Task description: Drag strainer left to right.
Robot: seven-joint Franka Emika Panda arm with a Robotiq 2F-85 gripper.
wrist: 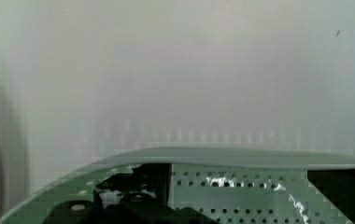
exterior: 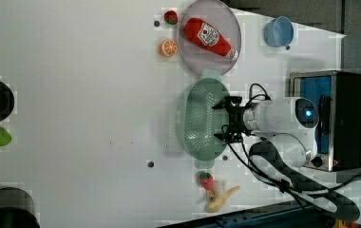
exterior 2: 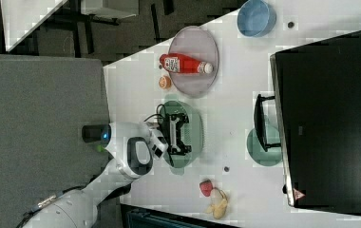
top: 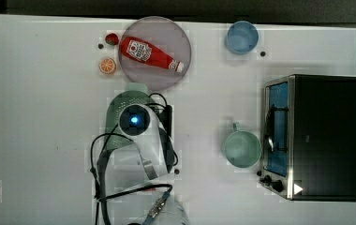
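1. Now arm bent over the strainer [exterior: 198,118], gripper [exterior: 225,120] reaching into the bowl, jaws wide open, holding nothing.
2. Strainer on the white table [exterior: 74,71], just beside the grey plate [exterior: 226,57].
3. Ketchup bottle [exterior: 208,37] on plate, label unreadable.

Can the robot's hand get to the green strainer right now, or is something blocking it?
Probably yes. The gripper hangs right over the strainer with its fingers open, and nothing sits between them. The ketchup plate and the mug are off to the sides.
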